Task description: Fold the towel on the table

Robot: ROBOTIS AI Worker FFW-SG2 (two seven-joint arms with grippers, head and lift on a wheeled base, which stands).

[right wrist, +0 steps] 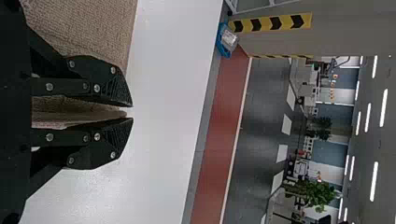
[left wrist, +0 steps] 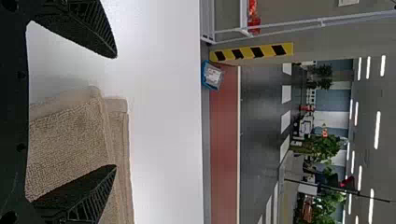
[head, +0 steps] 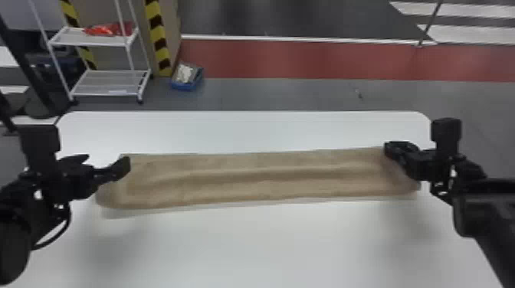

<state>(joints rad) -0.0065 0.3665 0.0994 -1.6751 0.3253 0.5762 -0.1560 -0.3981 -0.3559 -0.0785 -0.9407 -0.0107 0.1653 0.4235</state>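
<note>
The towel (head: pixel 260 172) lies on the bench (head: pixel 268 241), one end pinched in the right end effector (right wrist: pixel 132 112); at the other, the left end effector (left wrist: pixel 116 111) gapes wide. Lifting now might skew it, that end ungripped.

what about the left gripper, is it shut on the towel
No, the left gripper is open, its two fingers standing wide apart.

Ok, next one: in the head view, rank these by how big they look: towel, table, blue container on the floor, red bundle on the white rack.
1. Table
2. Towel
Then, unranked: the blue container and the red bundle, which look too alike in size to order.
</note>
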